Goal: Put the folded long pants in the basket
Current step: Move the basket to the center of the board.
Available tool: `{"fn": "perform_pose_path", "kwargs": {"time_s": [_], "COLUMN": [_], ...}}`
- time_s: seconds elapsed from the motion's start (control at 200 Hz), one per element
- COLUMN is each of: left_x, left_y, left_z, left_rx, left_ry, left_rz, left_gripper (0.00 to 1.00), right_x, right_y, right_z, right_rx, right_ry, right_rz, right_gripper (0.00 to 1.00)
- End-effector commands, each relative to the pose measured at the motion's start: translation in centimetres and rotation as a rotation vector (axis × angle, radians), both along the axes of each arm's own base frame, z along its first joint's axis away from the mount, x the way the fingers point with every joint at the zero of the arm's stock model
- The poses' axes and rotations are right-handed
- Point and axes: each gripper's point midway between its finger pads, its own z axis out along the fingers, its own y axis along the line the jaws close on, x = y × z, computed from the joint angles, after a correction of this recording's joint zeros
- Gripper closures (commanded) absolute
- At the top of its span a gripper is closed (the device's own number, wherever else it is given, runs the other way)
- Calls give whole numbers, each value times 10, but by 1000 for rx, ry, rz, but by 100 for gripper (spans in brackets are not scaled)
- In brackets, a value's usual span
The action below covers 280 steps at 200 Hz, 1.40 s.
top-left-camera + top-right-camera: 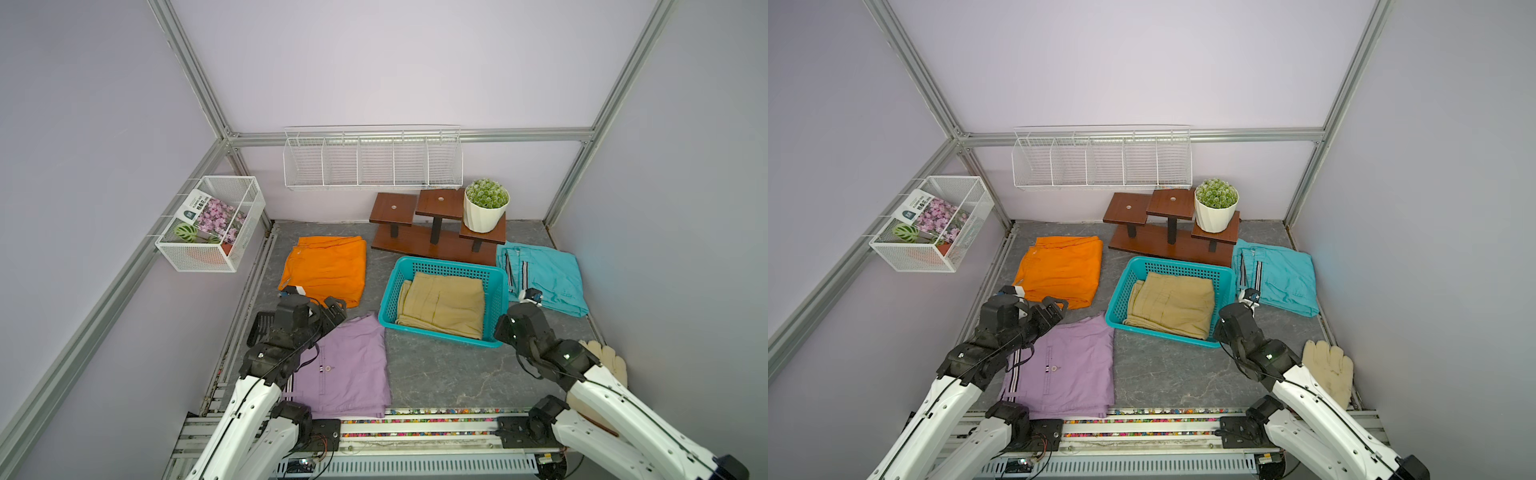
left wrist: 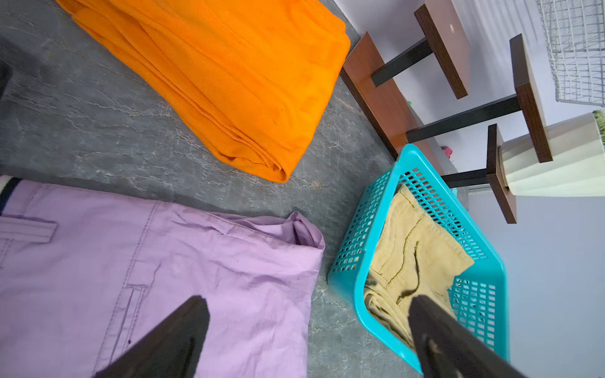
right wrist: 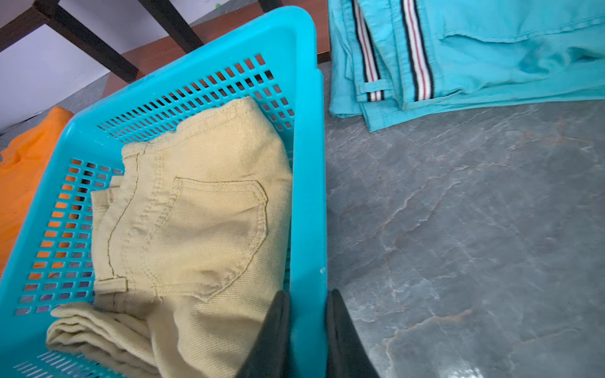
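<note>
**A:** R gripper [image 3: 307, 314] pinches the basket [image 3: 309, 157] side wall. L gripper [image 2: 307, 304] gapes wide, empty, above lilac pants [image 1: 345, 365]. Tan pants [image 1: 442, 303] lie inside the basket. Orange pants [image 1: 328, 270] and turquoise pants [image 1: 548, 278] lie on the table.

**B:** Risk?

**A:** Prob. a hard tug tips the basket and spills the tan pr. Wooden stand [image 1: 419, 243] sits just behind, turquoise pants just beside. Open room is on the near side only.

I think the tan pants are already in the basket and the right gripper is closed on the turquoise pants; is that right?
Not quite: the right gripper is closed on the side wall of the basket, one finger inside and one outside, not on the turquoise pants, which lie untouched beside it. The right wrist view shows it. The tan pants are indeed in the basket.
</note>
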Motion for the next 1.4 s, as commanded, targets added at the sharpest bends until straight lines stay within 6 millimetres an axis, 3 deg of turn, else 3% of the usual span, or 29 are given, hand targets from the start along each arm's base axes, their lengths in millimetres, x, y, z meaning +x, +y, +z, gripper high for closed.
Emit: {"fn": "perform_pose_path", "kwargs": {"time_s": [0.0,0.19,0.31,0.48,0.595,0.735,0.9,0.975,1.025,1.07,1.13,1.22,1.295,1.345,1.395], "left_x": [-7,-10,-12,-9,-8,-10,-10,-10,-11,-11,-13,-12,-11,-11,-10], "left_y": [10,15,17,16,15,27,25,21,21,23,27,30,30,31,31], "left_z": [-11,-15,-16,-24,-27,-23,-19,-17,-16,-15,-14,-13,-13,-13,-13], "left_rx": [57,72,82,96,104,151,129,123,124,130,142,141,140,145,149], "left_ry": [102,142,148,151,172,169,129,120,122,122,124,108,101,104,108], "left_rz": [37,62,70,55,44,90,81,60,55,61,81,99,101,106,109], "left_gripper": [0,0,0,0,0,0,0,0,0,0,0,0,0,0,0], "right_x": [-9,-7,-7,-5,3,7,4,4,5,4,4,-2,-11,-16,-22], "right_y": [-26,-24,-35,-34,-32,-31,-42,-45,-46,-38,-20,-5,10,34,71], "right_z": [7,-15,-14,-19,-27,-38,-37,-32,-25,-18,-2,29,53,62,65], "right_rx": [-125,-136,-152,-107,-116,-145,-192,-202,-197,-163,-118,-113,-93,-36,47], "right_ry": [39,112,126,133,168,241,254,252,238,230,172,62,12,-20,-47], "right_rz": [-20,30,-8,7,20,35,-1,-16,-23,17,95,151,209,294,422], "right_gripper": [100,99,96,90,100,100,98,87,68,44,28,17,14,14,13]}}
